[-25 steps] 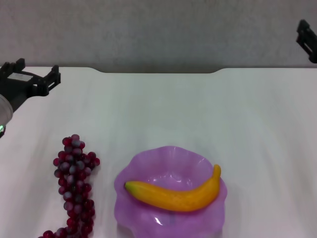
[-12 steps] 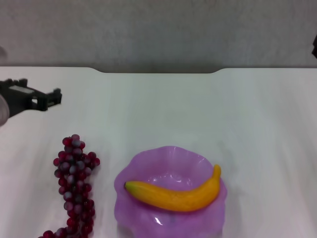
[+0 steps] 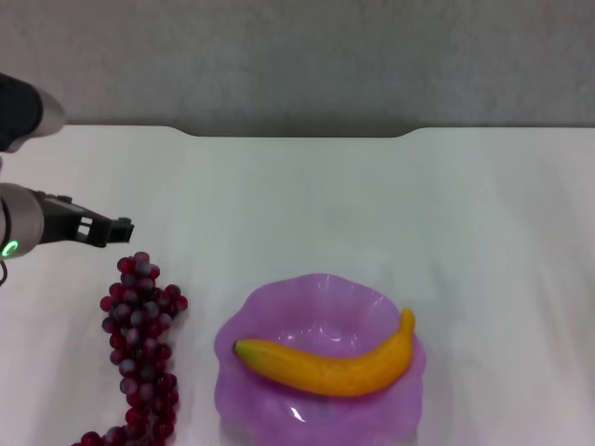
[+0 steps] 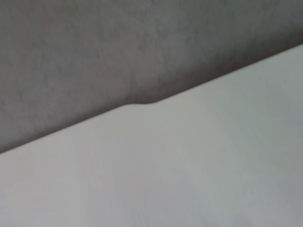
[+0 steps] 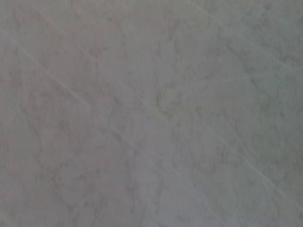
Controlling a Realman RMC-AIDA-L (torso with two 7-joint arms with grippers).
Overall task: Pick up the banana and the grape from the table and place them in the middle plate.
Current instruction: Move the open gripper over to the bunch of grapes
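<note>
just beyond the grape (image 3: 139,348), my left gripper (image 3: 110,230) hovers, grip unclear; the bunch runs lengthwise toward me.

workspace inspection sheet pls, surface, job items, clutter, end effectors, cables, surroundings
Surface: white table with a notch in its far edge.
Banana: the banana lies inside the middle plate, already placed.
Grape: the grape lies on the table at the robot's left of the plate, apart from it, not yet moved.
Clutter: nothing seen.
End effectors: left end effector hangs just beyond the far end of the grape bunch, holding nothing; whether its fingers are open cannot be told. Right end effector is out of the head view.
Cables: a thin black cable at the left wrist.
Surroundings: plain grey wall behind the table.
</note>
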